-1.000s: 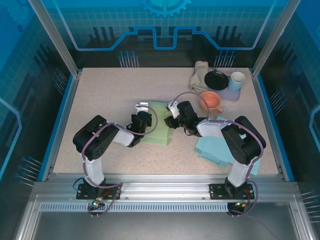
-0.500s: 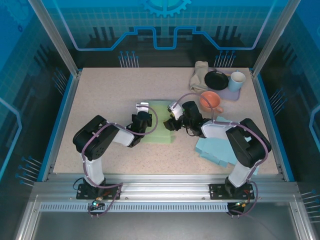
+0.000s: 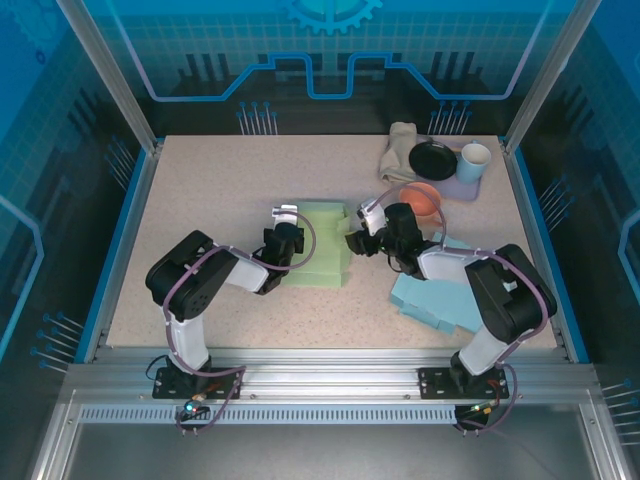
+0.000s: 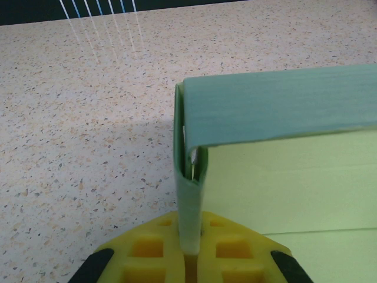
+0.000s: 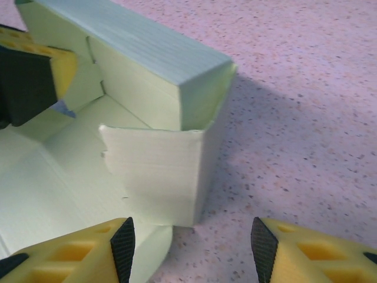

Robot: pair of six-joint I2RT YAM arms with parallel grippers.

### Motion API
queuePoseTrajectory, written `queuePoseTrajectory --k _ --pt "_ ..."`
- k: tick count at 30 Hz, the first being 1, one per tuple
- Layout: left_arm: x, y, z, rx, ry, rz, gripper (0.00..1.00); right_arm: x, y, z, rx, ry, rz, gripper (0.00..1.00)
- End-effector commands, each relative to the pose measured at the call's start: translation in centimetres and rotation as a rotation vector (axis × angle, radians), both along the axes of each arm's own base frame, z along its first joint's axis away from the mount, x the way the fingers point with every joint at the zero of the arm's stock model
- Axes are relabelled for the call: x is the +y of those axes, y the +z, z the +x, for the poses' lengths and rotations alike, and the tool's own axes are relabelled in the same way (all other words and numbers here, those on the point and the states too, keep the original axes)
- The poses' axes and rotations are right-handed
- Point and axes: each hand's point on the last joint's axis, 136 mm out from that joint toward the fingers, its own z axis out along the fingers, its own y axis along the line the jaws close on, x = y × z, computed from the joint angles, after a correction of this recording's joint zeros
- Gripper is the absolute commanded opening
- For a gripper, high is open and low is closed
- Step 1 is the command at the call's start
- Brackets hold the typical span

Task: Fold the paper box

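Green box point(image 3: 322, 250) half-folded, ctr of table point(image 3: 200, 190)
L gripper point(image 4: 189, 259) clamps one wall point(image 4: 188, 194), prob. to anchor it; R gripper point(image 5: 188, 244) hangs half-open, empty, facing corner flap point(image 5: 156, 174), prob. to tuck.

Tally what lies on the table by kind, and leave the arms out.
Green paper box: 1
Blue paper pile: 1
Cups: 2, an orange cup and a pale cup
Black dish: 1
Beige cloth: 1
Lilac mat: 1
Total: 7
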Motion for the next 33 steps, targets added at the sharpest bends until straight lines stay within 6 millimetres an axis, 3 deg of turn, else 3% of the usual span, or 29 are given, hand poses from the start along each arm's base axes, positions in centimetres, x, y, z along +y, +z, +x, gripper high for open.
queuePoseTrajectory --k 1,6,17,21,33 --pt "-0.6 -1.3 -0.7 0.065 -0.047 0.022 0.07 -1.4 1.4 1.5 -0.040 -0.084 0.010 0.57" --pt "-0.5 -1.3 -0.8 0.066 -0.049 0.023 0.07 -0.6 0.3 2.2 0.002 -0.052 0.019 0.57" --pt "-0.6 -1.3 -0.7 0.068 -0.051 0.024 0.07 2.0 -0.1 2.8 0.039 0.061 0.061 0.56" --pt "-0.6 -1.3 -0.7 0.066 -0.050 0.021 0.07 2.5 0.3 3.4 0.033 0.061 0.069 0.56" --pt "-0.6 -1.3 -0.8 0.066 -0.055 0.020 0.07 3.9 -1.4 3.8 0.068 0.030 0.065 0.53"
